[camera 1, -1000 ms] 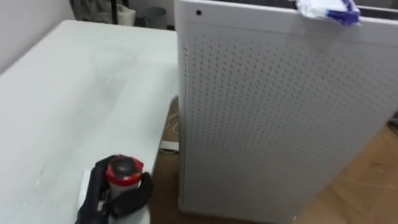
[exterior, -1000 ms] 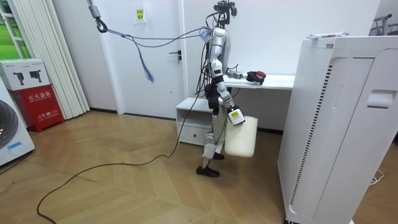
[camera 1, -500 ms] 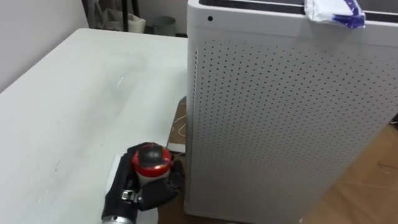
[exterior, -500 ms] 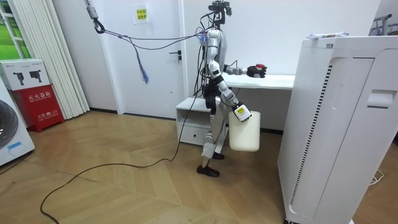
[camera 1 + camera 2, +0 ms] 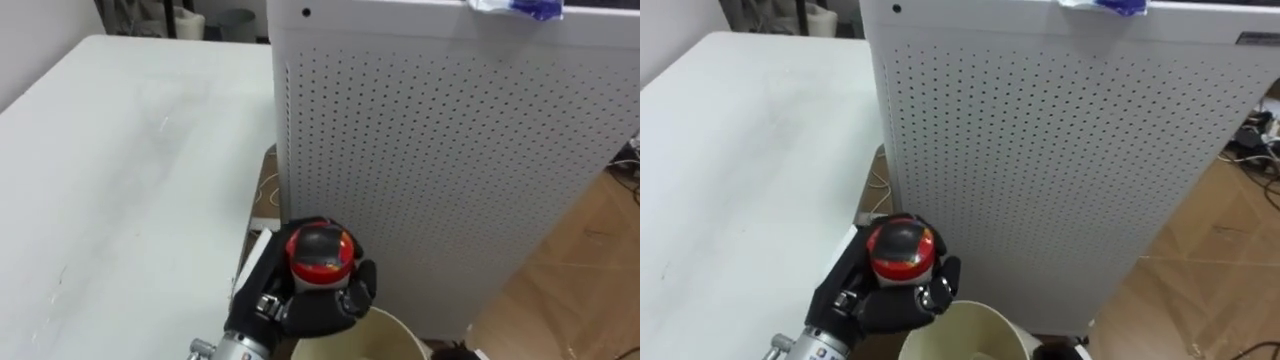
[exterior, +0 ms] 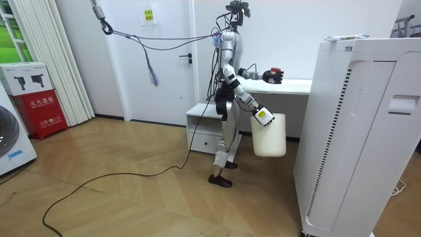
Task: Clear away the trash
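Observation:
My left hand (image 5: 300,305) is curled round a small red-capped object (image 5: 320,251), held just past the table's right edge. Right below it is the rim of a white bin (image 5: 372,338). In the room view the left hand (image 6: 272,76) reaches out at table height, and my right hand (image 6: 261,116) carries the bin (image 6: 270,135) by its rim. A crumpled blue-and-white wrapper (image 5: 512,6) lies on top of the tall white perforated unit (image 5: 440,170).
The white table (image 5: 110,170) spreads to my left. The unit stands close on the right, with a narrow gap and a white cable (image 5: 262,190) on the floor between them. Wooden floor (image 5: 590,250) lies to the unit's right.
My left hand has carried the red-capped object rightward off the table's edge to above the bin. The right arm has swung the bin forward and up toward the white unit.

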Tool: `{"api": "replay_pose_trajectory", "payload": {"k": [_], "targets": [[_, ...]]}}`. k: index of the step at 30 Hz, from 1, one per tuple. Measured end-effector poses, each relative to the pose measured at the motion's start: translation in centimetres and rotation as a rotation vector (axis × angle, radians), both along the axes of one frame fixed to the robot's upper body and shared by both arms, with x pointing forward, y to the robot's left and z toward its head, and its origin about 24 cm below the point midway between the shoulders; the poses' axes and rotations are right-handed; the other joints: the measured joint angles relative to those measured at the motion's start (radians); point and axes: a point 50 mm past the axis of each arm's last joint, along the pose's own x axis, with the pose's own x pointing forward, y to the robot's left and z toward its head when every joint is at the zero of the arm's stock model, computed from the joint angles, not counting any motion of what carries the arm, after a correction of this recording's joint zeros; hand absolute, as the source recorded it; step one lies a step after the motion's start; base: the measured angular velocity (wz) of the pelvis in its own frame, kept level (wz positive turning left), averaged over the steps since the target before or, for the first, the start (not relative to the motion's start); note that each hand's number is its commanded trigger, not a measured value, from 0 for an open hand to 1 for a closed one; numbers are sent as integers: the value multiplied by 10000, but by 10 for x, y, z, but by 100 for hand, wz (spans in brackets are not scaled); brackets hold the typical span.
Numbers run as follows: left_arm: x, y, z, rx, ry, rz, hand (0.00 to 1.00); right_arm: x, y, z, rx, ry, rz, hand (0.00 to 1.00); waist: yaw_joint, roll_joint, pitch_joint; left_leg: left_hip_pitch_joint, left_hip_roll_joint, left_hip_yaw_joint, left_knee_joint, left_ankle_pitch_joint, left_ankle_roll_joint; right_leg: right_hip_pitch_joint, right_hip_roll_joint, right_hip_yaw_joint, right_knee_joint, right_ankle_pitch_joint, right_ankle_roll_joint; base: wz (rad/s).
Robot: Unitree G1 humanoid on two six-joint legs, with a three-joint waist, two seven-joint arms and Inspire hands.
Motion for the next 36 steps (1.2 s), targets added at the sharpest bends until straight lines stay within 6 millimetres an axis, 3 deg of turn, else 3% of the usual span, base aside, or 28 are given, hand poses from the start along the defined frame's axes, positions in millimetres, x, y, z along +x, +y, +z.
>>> {"api": "replay_pose_trajectory", "payload": {"k": [2,5,9,10,11,12,16,36], "targets": [[2,-3,-1,79,31,-239,100,9,1,5,-89,-245,38,100,-22,49,90,-214,-5,5,131,-12,20,-141,-19,-49,0,1,0,0],[1,-10,-8,211,445,-744,100,15,3,5,-228,-226,181,100,-47,125,133,-562,2,-2,247,-7,48,-500,-32,-113,173,0,0,5],[-1,-13,-12,402,654,-1076,100,18,2,7,-326,-327,165,100,-46,149,130,-860,-2,31,297,27,91,-891,-56,-98,370,-1,1,-4],[-2,-14,-12,414,678,-1181,94,19,1,8,-353,-354,160,100,-45,148,130,-889,-3,80,291,31,98,-983,-71,-83,437,-7,9,-10],[-2,-15,-13,424,693,-1222,65,19,1,9,-360,-376,170,100,-44,147,131,-891,-3,125,284,32,100,-1034,-80,-71,502,-19,16,-14],[-3,-15,-14,459,739,-1299,0,21,1,10,-363,-419,182,100,-69,146,130,-897,-7,151,279,32,101,-1089,-93,-72,548,-24,19,-13],[-4,-13,-22,634,1030,-1479,0,25,2,13,-317,-559,210,100,-238,123,139,-971,-16,195,302,35,107,-1158,-113,-83,556,-24,19,-2],[-12,-25,-30,839,1427,-2730,0,24,5,13,-425,-526,609,100,-247,121,139,-907,-17,242,297,47,128,-1124,-125,-83,590,-28,22,0]]}}
